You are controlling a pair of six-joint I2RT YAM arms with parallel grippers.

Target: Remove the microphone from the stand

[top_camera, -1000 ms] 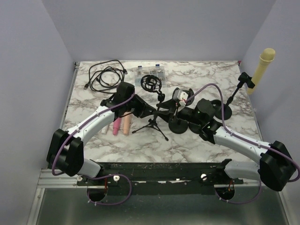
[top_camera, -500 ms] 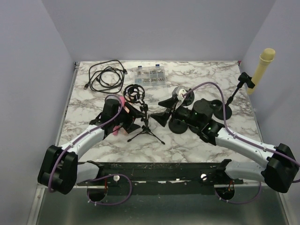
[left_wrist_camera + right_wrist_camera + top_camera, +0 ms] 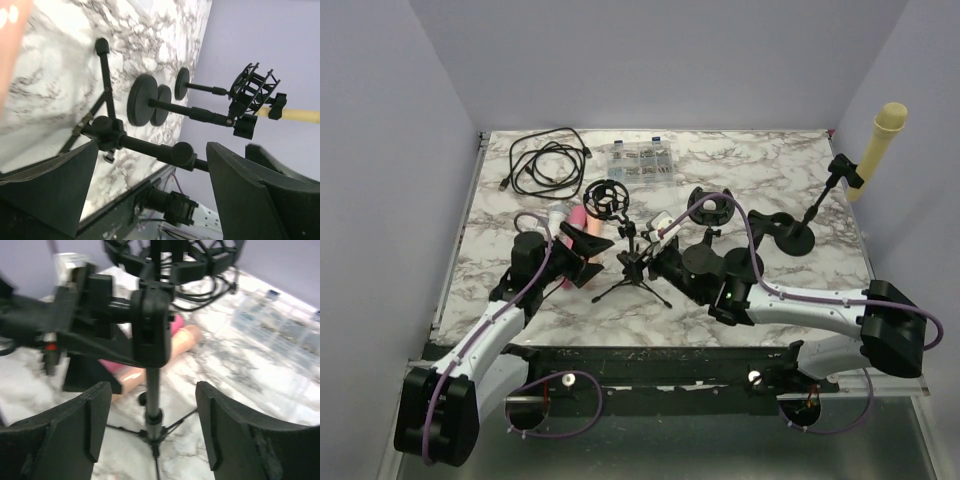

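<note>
A black tripod stand (image 3: 632, 272) stands upright mid-table, and its shock-mount ring (image 3: 607, 198) is empty. A pink microphone (image 3: 576, 216) and a beige one (image 3: 182, 337) lie on the marble just left of it, partly hidden by my left gripper (image 3: 594, 256). That gripper is open beside the stand's pole (image 3: 150, 148), which stands just beyond its fingertips without touching them. My right gripper (image 3: 642, 260) is open too, and the pole (image 3: 152, 390) stands just beyond its fingers (image 3: 97, 422). A yellow microphone (image 3: 880, 140) sits clipped on a stand (image 3: 820, 205) at the far right.
Several black round-base stands (image 3: 720, 262) crowd the right half, one carrying a shock mount (image 3: 708, 208). A coiled black cable (image 3: 545, 162) and a clear parts box (image 3: 642, 160) lie at the back. Purple walls enclose the table (image 3: 760, 165) on three sides.
Both grippers have opened and the left arm has drawn back, while the right has moved left toward the stand. The tripod stand has shifted left and now stands free.
</note>
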